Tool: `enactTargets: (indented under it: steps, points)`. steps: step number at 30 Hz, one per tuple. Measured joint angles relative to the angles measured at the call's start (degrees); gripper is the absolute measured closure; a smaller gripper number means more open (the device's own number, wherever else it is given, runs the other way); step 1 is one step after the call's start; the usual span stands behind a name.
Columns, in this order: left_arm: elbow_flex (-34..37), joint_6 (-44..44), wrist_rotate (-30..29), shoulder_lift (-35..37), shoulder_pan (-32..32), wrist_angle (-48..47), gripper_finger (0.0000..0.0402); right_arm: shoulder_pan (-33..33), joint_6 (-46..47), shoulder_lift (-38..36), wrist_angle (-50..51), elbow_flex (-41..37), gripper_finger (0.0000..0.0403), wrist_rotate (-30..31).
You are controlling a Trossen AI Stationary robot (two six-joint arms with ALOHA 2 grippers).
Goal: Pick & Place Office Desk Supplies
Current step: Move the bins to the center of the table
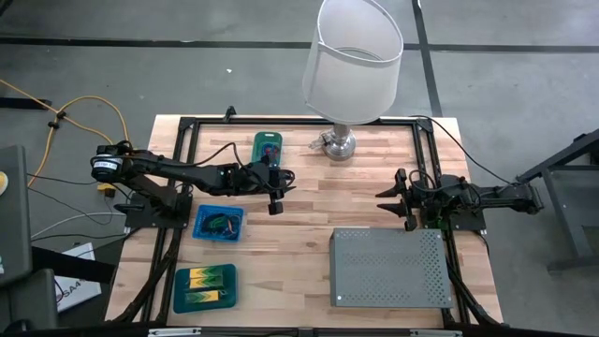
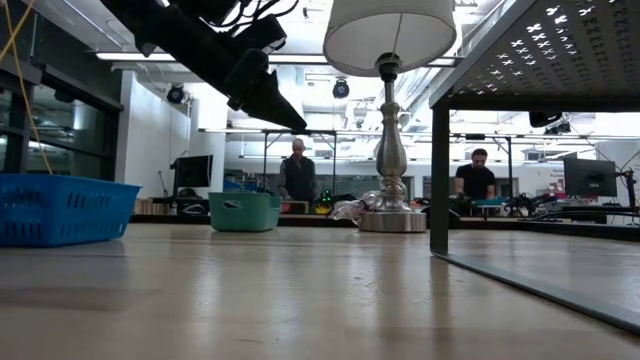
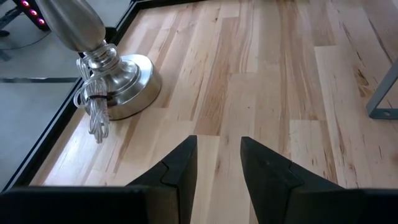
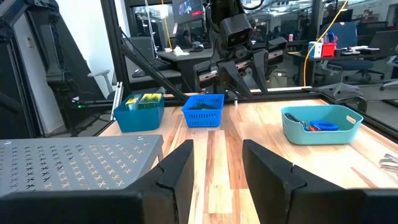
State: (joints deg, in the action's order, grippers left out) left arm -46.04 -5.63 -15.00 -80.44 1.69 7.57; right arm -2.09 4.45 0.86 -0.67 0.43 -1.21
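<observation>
Supplies sit sorted in three bins at the table's left — the left gripper hovers beside them, fingers apart and empty, while the right gripper waits open at the right.

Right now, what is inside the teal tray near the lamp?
The teal tray holds blue and red loops and a dark piece beside them. The high view looks down into it, so the bottom can be seen.

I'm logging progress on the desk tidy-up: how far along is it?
Done: supplies lie in the teal bin, the blue basket and the blue tray. In hand: nothing; the left gripper hangs open and empty. Left: no loose supplies show on the table.
</observation>
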Motion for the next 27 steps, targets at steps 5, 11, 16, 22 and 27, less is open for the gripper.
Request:
enactTargets:
  steps: [5,11,16,22,27]
  points:
    - [0.0,0.0,0.0,0.0,0.0,0.0,0.0285,0.0,0.0,0.0,0.0,0.0,0.0277,0.0]
    - [0.0,0.0,0.0,0.0,0.0,0.0,0.0285,0.0,0.0,0.0,0.0,0.0,0.0277,0.0]
    - [0.1,0.0,0.0,0.0,0.0,2.2,0.0285,0.0,0.0,0.0,0.0,0.0,0.0277,0.0]
    - [0.0,-0.1,0.3,0.0,-0.4,3.5,0.0285,0.0,0.0,0.0,0.0,0.0,0.0277,0.0]
    - [0.0,0.0,0.3,0.0,-0.4,3.7,0.0285,0.0,0.0,0.0,0.0,0.0,0.0277,0.0]
